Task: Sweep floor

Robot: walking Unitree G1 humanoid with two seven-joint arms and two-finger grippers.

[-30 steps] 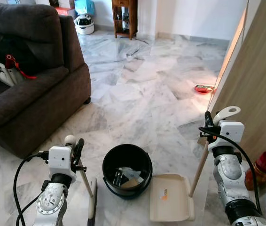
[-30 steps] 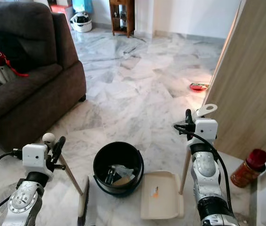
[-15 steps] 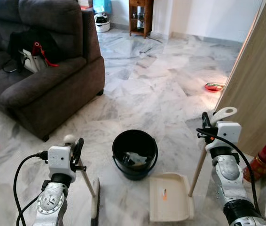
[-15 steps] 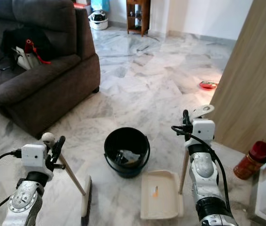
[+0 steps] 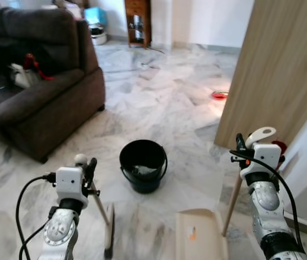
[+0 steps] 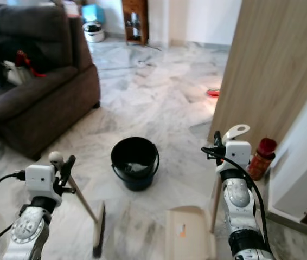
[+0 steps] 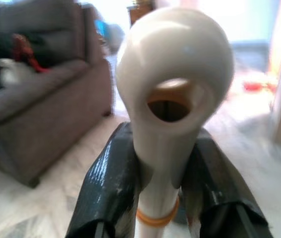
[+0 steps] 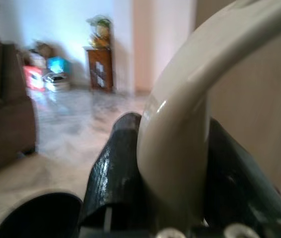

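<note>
The left gripper is clamped on the broom, whose handle slants down toward five o'clock to the head on the marble floor. The right gripper is closed on the dustpan handle, pan resting at six o'clock. Between them, toward twelve o'clock, stands the black bucket.

Two silver metal robot arms rise from the bottom edge of the frame, one at lower left, one at lower right. Each has a rounded, perforated forearm, a black wrist collar and a white boxy camera block on top. Black cables loop from each block. Each ends in long black textured fingers.
</note>
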